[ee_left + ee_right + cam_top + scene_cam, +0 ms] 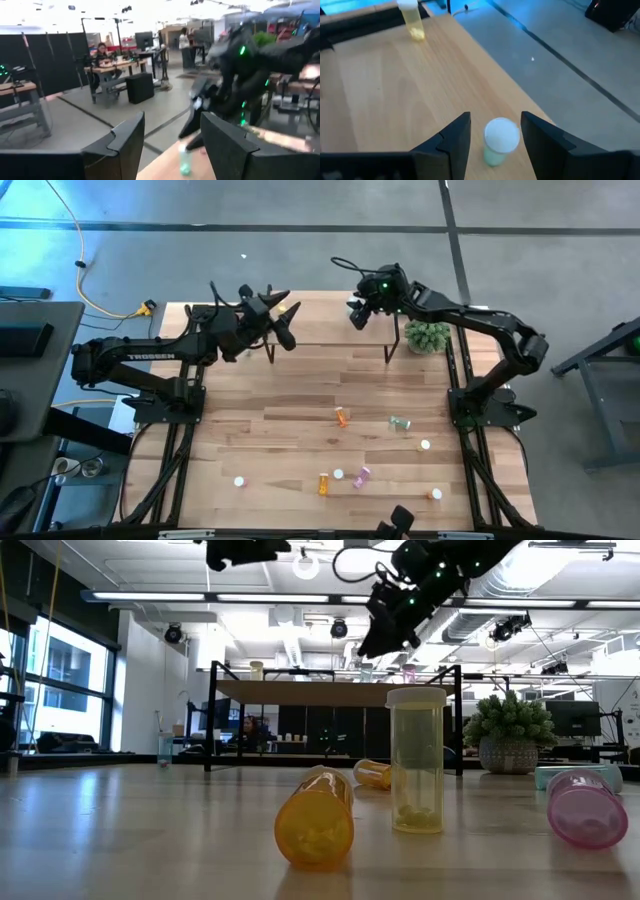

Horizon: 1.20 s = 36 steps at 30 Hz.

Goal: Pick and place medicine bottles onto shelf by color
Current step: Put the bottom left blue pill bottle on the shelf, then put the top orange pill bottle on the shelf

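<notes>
The shelf stands at the table's far middle. A green bottle with a white cap stands upright on the shelf's board near its far edge. My right gripper is open above the shelf, one finger on either side of this bottle with a gap to each; it also shows in the high view. A yellow bottle stands upright farther along the shelf. My left gripper hangs open and empty over the shelf's left end, facing the right gripper; its wrist view shows the green bottle.
Several bottles lie or stand on the near half of the table: orange, green, orange, pink, and a few white-capped ones such as. A green plant ball sits right of the shelf.
</notes>
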Available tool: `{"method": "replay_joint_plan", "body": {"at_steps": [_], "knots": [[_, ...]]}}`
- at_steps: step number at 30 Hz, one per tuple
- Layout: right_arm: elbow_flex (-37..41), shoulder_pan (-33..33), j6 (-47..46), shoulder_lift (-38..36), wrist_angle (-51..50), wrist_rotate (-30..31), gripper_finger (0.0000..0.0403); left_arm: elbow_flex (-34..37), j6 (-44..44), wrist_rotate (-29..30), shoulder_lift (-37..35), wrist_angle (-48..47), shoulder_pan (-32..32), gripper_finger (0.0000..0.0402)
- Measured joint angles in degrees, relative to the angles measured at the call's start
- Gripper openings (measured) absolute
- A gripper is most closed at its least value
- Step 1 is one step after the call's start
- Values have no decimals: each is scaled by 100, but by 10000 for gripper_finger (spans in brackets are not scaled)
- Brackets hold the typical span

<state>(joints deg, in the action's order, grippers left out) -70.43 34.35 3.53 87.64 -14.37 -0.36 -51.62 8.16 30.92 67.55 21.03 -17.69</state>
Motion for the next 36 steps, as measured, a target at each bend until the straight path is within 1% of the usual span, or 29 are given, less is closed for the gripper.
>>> {"method": "replay_joint_plan", "body": {"at_steps": [5, 12, 16, 20, 24, 29, 34, 36], "knots": [[0, -115, 10, -319, 1, 21, 165, 0, -44, 1, 0, -582, -2, 184], [0, -420, 144, -730, -58, 20, 165, 0, -535, -1, -2, -1325, 0, 184], [0, -722, -41, -870, -340, 21, 165, 0, -836, -59, -106, -1800, 11, 184], [0, -1129, -470, -901, -802, 7, 165, 0, -1074, -252, -267, -2297, 53, 184], [0, -1584, -951, -858, -1277, 20, 165, 0, -1102, -507, -469, -2712, 57, 184], [0, -2108, -1938, -689, -1822, 305, 165, 0, -1101, -539, -660, -3294, 33, 184], [2, -2601, -2851, -574, -2116, 328, 169, 0, -1110, -541, -892, -4003, 86, 184], [0, -2781, -3280, -508, -2170, 320, 177, 0, -1187, -657, -972, -4205, 101, 184]]}}
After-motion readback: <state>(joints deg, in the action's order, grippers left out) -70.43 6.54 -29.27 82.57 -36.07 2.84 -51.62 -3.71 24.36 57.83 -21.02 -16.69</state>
